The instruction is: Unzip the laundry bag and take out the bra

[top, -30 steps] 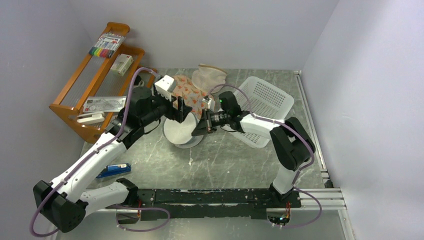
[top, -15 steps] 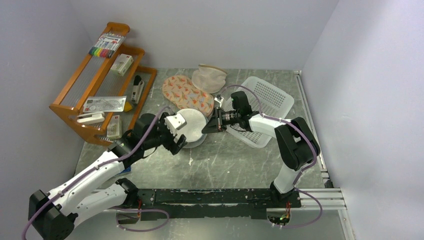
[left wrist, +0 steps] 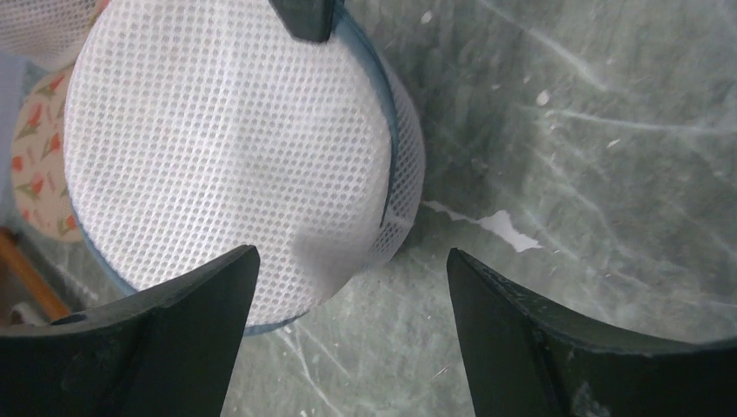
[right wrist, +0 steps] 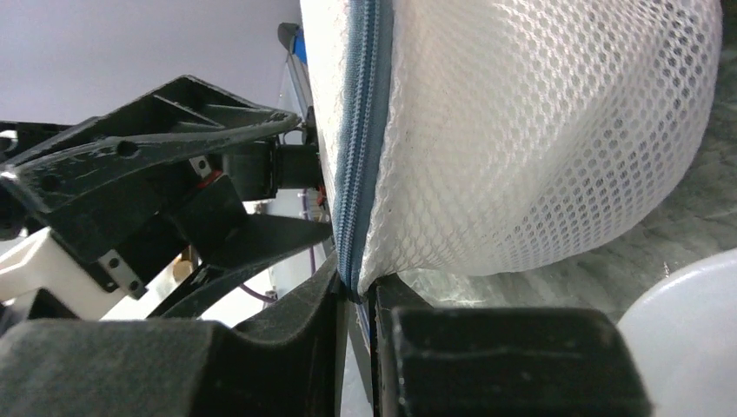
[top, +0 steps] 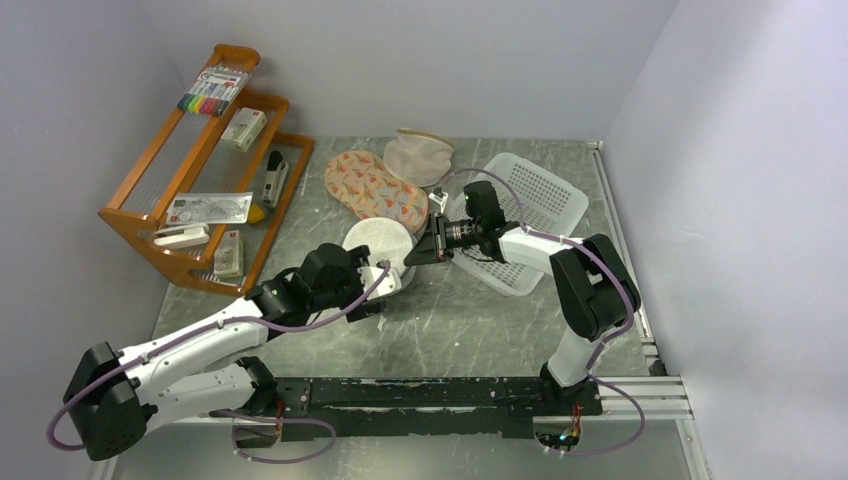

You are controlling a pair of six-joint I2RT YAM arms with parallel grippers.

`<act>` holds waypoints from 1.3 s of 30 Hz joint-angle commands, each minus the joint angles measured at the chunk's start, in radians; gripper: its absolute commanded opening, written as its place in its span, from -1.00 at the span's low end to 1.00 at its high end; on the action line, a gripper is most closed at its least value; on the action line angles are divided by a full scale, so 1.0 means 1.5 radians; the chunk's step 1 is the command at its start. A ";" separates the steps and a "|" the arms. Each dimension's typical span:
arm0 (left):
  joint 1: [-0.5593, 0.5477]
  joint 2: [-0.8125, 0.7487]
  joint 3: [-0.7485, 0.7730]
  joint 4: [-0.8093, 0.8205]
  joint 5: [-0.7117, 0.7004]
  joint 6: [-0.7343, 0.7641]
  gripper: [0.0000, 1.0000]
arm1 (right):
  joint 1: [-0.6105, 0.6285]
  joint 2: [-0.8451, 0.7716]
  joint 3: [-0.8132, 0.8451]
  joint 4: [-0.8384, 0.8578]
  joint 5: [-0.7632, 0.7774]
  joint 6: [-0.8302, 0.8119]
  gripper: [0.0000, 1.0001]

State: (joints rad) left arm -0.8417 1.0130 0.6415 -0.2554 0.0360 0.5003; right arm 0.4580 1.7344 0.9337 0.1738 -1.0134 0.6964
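Note:
The laundry bag (top: 377,242) is a round white mesh pouch with a blue-grey zip rim and lies mid-table. My right gripper (top: 413,256) is shut on the zip rim at the bag's right edge; in the right wrist view its jaws (right wrist: 356,291) pinch the zip seam (right wrist: 362,113). My left gripper (top: 387,284) is open and empty, low over the table at the bag's near edge. In the left wrist view (left wrist: 348,261) the bag (left wrist: 226,148) lies just ahead, partly between the fingers. The bra is hidden.
An orange floral pouch (top: 372,187) and a beige mesh pouch (top: 420,153) lie behind the bag. A white plastic basket (top: 540,205) stands at the right, under my right arm. A wooden rack (top: 205,170) with small items stands at the left.
My left arm has swung from above the floral pouch down to the near side of the bag and come low. My right gripper has kept its hold on the bag's rim.

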 commanded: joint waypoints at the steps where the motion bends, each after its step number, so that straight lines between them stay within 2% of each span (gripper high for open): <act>1: -0.028 -0.021 -0.037 0.051 -0.102 0.061 0.72 | -0.005 0.005 0.021 0.026 -0.028 0.006 -0.76; 3: -0.042 -0.006 -0.043 0.060 -0.157 0.075 0.57 | -0.005 0.005 0.021 0.032 -0.032 0.009 -0.76; 8: -0.050 0.027 -0.043 0.098 -0.214 0.085 0.55 | -0.005 -0.004 0.015 0.045 -0.033 0.018 -0.76; 10: -0.050 0.046 -0.030 0.104 -0.223 0.074 0.42 | -0.005 -0.010 0.010 0.052 -0.031 0.021 -0.76; 16: -0.051 0.097 0.022 0.075 -0.202 0.025 -0.15 | -0.005 -0.019 0.010 0.041 -0.011 0.010 -0.75; 20: -0.051 0.073 0.038 0.044 -0.143 -0.019 -0.31 | -0.004 -0.033 0.022 -0.008 0.048 -0.035 -0.70; 23: -0.050 0.045 0.050 0.011 -0.120 -0.056 -0.39 | -0.005 -0.045 0.040 -0.065 0.101 -0.079 -0.53; 26: -0.051 0.037 0.075 -0.031 -0.099 -0.095 -0.80 | -0.005 -0.063 0.070 -0.103 0.146 -0.116 -0.35; 27: -0.050 0.040 0.083 -0.042 -0.095 -0.110 -0.86 | -0.005 -0.069 0.075 -0.113 0.160 -0.126 -0.30; 33: -0.051 0.076 0.109 -0.075 -0.094 -0.161 -0.86 | -0.005 -0.115 0.080 -0.126 0.219 -0.164 0.10; 39: -0.049 0.072 0.121 -0.067 -0.088 -0.229 -0.86 | -0.005 -0.220 0.006 -0.070 0.313 -0.199 0.50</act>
State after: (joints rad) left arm -0.9127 1.1294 0.7887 -0.3477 -0.1337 0.2550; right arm 0.4545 1.5093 1.0107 0.0185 -0.6643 0.4641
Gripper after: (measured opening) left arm 0.092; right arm 0.710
